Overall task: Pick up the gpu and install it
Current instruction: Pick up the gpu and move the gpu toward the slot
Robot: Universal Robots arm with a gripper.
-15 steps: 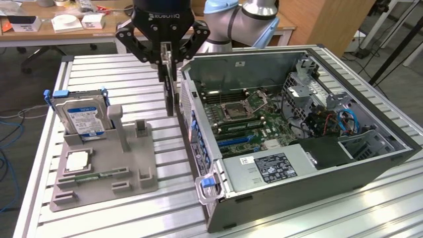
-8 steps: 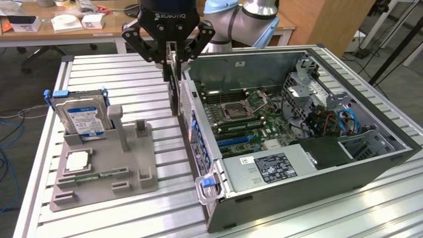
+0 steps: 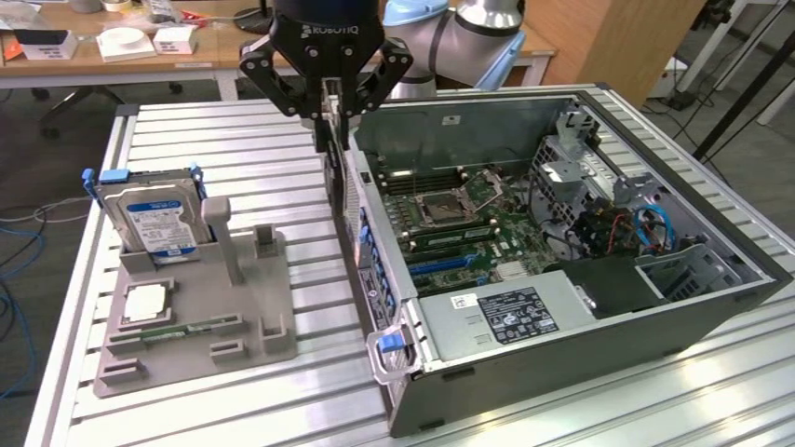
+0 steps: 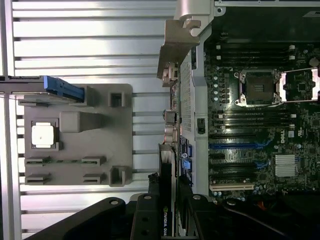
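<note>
The black jaws are clenched on the thin, dark green-black gpu card [image 3: 328, 135], which hangs edge-on in the air over the rear wall of the open grey metal computer case [image 3: 597, 345]. The case lies on the ribbed aluminium desk [image 3: 223, 140].

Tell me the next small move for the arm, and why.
Probably shift toward the exterior view's right before lowering. The gripper is shut on the graphics card, which hangs upright by the case wall, not above the blue slot.
</note>
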